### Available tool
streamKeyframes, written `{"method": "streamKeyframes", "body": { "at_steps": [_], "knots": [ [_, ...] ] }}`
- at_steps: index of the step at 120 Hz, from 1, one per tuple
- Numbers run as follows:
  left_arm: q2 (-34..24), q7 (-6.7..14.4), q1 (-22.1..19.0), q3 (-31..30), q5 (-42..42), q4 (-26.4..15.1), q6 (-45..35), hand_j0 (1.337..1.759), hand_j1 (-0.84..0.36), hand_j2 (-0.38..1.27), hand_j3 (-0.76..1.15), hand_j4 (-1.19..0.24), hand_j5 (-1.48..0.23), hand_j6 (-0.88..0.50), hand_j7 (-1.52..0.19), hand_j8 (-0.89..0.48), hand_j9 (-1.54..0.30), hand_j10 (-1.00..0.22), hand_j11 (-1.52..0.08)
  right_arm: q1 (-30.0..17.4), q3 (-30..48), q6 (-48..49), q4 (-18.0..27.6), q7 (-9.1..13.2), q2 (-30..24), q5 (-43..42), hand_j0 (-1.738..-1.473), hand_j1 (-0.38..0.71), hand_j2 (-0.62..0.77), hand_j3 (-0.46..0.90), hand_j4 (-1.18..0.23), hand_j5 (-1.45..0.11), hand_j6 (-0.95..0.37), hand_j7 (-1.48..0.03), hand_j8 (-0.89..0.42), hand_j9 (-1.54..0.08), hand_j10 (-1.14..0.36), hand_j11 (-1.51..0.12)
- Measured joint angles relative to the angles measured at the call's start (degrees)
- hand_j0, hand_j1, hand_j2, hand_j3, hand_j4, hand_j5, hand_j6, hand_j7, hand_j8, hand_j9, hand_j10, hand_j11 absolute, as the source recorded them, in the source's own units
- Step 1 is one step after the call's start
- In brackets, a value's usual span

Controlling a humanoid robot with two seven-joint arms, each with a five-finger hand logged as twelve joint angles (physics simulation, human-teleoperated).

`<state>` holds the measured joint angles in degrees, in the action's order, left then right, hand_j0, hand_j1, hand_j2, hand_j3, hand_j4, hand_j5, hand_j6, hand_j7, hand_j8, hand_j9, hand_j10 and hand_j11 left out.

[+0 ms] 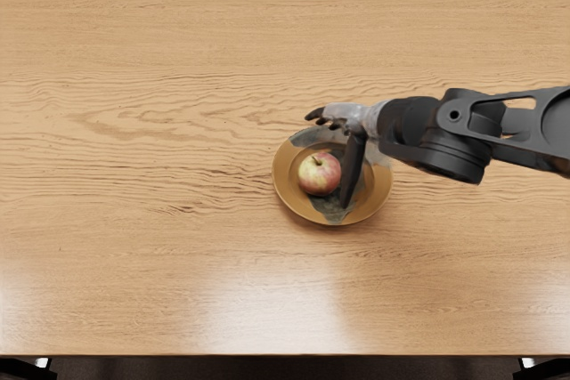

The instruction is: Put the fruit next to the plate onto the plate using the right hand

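Apple (319,173) mid-plate (287,186), right hand (347,122) maybe touching

The table (178,86) runs past the left and right edges of the picture, so both its ends are cut off. The right arm (472,135) is cut by the right edge; only its forearm and a joint housing show. The right hand (349,124) and its wrist cover part of the plate (292,191), namely the upper right rim and some of the floor. One dark finger (353,171) hangs just beside the apple (318,173). Whether it touches the skin cannot be told. The dark shapes (22,368) at the bottom corners are cropped and too small to identify.
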<state>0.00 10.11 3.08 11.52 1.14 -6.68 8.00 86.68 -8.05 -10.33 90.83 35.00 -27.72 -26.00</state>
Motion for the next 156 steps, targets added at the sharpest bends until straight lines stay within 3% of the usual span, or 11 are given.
{"method": "streamKeyframes", "body": {
  "at_steps": [21, 42, 55, 76, 103, 156],
  "knots": [
    [0.0, 0.0, -0.2, 0.0, 0.0, 0.0, 0.0, 1.658, 0.34, 0.00, 0.00, -0.01, -0.01, -0.01, -0.01, -0.01, -0.01, -0.01, -0.01, -3.7, 8.8, 7.6, 2.0, 0.0, -5.6, 5.8, -1.658, -0.33, 0.00, 0.00, -0.02, -0.03, -0.01, -0.03, -0.01, -0.03, -0.01, -0.03],
    [0.0, 0.0, -0.3, 0.0, 0.0, 0.0, 0.0, 1.658, 0.34, 0.00, 0.00, -0.01, -0.01, -0.01, -0.01, -0.01, -0.01, -0.01, -0.01, -21.3, 28.3, 28.2, 1.4, 0.0, -11.4, 14.7, -1.658, -0.34, 0.00, 0.00, -0.01, -0.01, -0.01, -0.01, 0.00, -0.01, -0.01, -0.01],
    [0.0, 0.0, -0.3, 0.0, 0.0, 0.0, 0.0, 1.658, 0.34, 0.00, 0.00, -0.01, -0.01, -0.01, -0.01, -0.01, -0.01, -0.01, -0.01, -26.8, 33.9, 38.7, -0.5, 0.0, -13.2, 22.5, -1.658, -0.34, 0.00, 0.00, 0.00, -0.01, 0.00, -0.01, 0.00, -0.01, 0.00, -0.01],
    [0.0, 0.0, -0.3, 0.0, 0.0, 0.0, 0.0, 1.658, 0.34, 0.00, 0.00, -0.01, -0.01, -0.01, -0.01, -0.01, -0.01, -0.01, -0.01, -30.7, 36.5, 44.1, -6.6, 0.0, -17.3, 37.0, -1.658, -0.35, 0.00, 0.00, 0.00, 0.00, 0.00, 0.00, 0.00, 0.00, 0.00, 0.00],
    [0.0, 0.0, -0.3, 0.0, 0.0, 0.0, 0.0, 1.658, 0.34, 0.00, 0.00, -0.01, -0.01, -0.01, -0.01, -0.01, -0.01, -0.01, -0.01, -34.8, 36.6, 45.2, -17.2, 0.0, -19.0, 46.2, -1.658, -0.35, 0.00, 0.00, 0.00, 0.00, 0.00, 0.00, 0.00, 0.00, 0.00, 0.00],
    [0.0, 0.0, -0.5, 0.0, 0.0, 0.0, 0.0, 1.658, 0.34, 0.00, 0.00, -0.01, -0.01, -0.01, -0.01, -0.01, -0.01, -0.01, -0.01, -37.2, 36.4, 45.4, -21.0, 0.0, -25.4, 48.0, -1.658, -0.35, 0.00, 0.00, 0.00, 0.00, 0.00, 0.00, 0.00, 0.00, 0.00, 0.00]
  ]
}}
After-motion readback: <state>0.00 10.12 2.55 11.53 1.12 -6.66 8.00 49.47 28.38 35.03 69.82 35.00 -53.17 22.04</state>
